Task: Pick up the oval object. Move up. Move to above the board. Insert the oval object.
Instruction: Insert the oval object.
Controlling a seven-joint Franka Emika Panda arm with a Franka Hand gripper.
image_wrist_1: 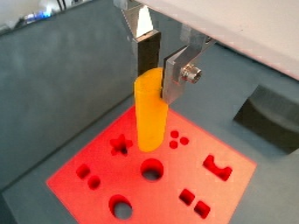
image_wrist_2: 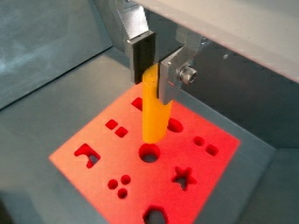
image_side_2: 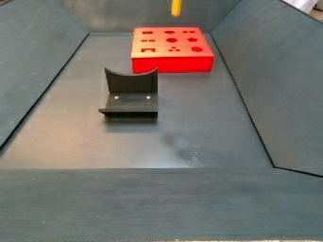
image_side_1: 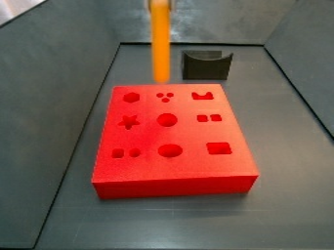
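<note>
Fingers (image_wrist_1: 176, 74) of the gripper (image_wrist_1: 158, 63) pinch the oval object (image_wrist_1: 149, 112) upright — hanging well above the board (image_wrist_1: 105, 157).

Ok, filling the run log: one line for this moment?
gripper: shut on oval object | peg upright, above board | not inserted | fixture apart
</note>
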